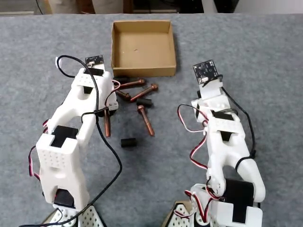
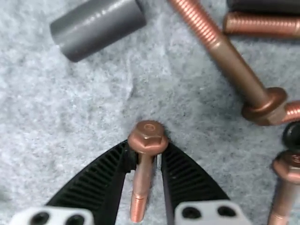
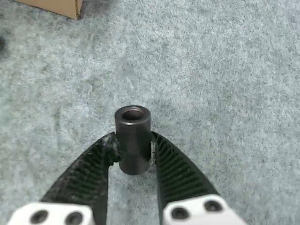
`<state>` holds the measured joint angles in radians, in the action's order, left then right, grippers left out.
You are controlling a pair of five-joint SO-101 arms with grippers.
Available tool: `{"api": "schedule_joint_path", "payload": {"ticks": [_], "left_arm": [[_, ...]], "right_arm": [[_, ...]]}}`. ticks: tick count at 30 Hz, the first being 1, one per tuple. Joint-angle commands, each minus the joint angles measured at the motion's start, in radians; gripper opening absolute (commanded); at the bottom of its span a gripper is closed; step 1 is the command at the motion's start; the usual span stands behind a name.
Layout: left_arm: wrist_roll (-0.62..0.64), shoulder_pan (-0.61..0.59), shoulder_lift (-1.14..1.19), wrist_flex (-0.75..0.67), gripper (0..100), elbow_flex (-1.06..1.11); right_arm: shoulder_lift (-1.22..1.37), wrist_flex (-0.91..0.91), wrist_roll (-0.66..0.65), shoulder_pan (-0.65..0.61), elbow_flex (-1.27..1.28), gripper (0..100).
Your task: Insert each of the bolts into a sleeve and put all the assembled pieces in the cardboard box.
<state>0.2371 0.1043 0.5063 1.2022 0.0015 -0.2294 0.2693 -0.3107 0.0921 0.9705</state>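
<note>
My left gripper (image 2: 148, 151) is closing on a copper bolt (image 2: 148, 140), around its shank just under the hex head, close above the grey carpet. A grey sleeve (image 2: 98, 26) and other copper bolts (image 2: 225, 61) lie just beyond it. My right gripper (image 3: 133, 143) is shut on a dark sleeve (image 3: 133, 136), whose open bore faces the camera. In the high view the left arm (image 1: 87, 94) stands over the pile of bolts (image 1: 144, 93) and sleeves (image 1: 128, 142), and the right arm (image 1: 215, 113) stands apart to the right. The cardboard box (image 1: 143, 68) is at the back, with nothing in it.
Grey carpet covers the whole table (image 1: 265, 56). Loose bolts (image 1: 146, 120) and a sleeve (image 1: 145, 102) lie between the arms, in front of the box. A corner of the box (image 3: 56, 5) appears beyond the right gripper. Cables (image 1: 109, 146) trail from both arms.
</note>
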Motion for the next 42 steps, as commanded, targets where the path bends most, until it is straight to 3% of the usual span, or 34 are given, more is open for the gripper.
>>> {"api": "schedule_joint_path", "payload": {"ticks": [1,5,10,15,20,23,36,39,42], "left_arm": [[0.012,-0.008,0.01,0.011,8,-0.002],[0.003,-0.008,0.012,0.008,2,-0.009],[0.0,-0.003,0.012,0.006,2,-0.009],[-0.106,0.018,0.001,-0.014,2,-0.012],[-0.23,0.041,-0.16,-0.012,2,0.02],[-0.285,0.048,-0.323,-0.014,2,0.068],[-0.37,0.035,-1.04,-0.218,2,0.667],[-0.37,0.035,-1.176,-0.233,2,0.74],[-0.364,0.035,-1.268,-0.233,2,0.758]], "right_arm": [[-0.004,-0.018,0.009,-0.007,-0.035,0.2],[-0.004,-0.018,0.009,-0.007,-0.035,0.2],[-0.004,-0.018,0.009,-0.007,-0.035,0.2],[-0.004,-0.018,0.009,-0.007,-0.035,0.2],[-0.019,-0.014,0.009,-0.002,-0.033,0.2],[-0.09,0.08,0.009,-0.008,-0.042,0.2],[-0.951,0.822,0.009,-0.191,0.001,0.4],[-1.187,0.855,0.009,-0.248,0.12,0.2],[-1.412,0.735,0.009,-0.298,0.302,0.2]]}}
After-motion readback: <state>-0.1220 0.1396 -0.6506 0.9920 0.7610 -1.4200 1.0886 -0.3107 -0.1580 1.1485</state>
